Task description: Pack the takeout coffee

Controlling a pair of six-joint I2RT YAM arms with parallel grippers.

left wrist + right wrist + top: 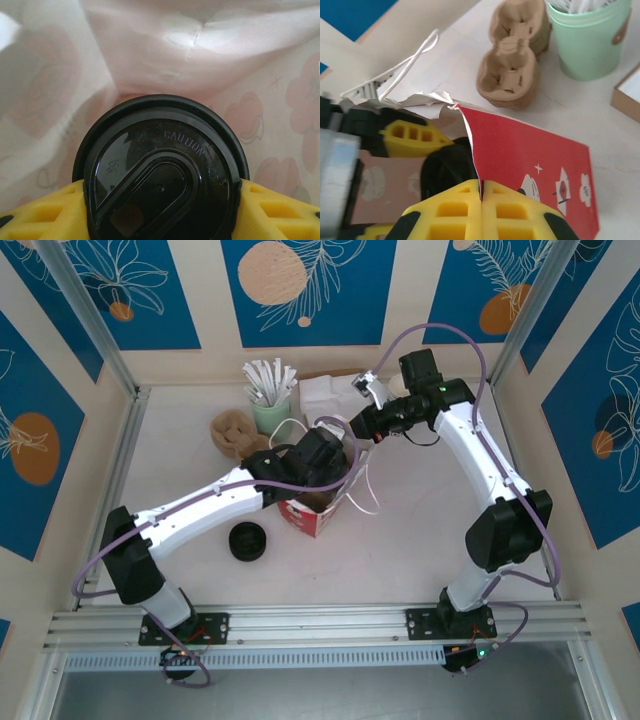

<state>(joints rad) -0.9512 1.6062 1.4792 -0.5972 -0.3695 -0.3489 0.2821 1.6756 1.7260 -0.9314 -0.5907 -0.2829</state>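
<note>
While the white table (430, 540) lies below blue leaf-print walls (330, 300) along the frame's top, the left gripper (160, 215) pinches the coffee cup (160, 165) inside the red-and-white bag (312, 518) at centre. The right gripper (481, 192) is clamped on the bag's rim.

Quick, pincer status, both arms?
Left pincer: closed on the coffee, inside the bag.
Right pincer: closed on the bag's rim.

bag (150, 55) walls close round takeout coffee (160, 175); table (420, 538) open right of bag
</note>
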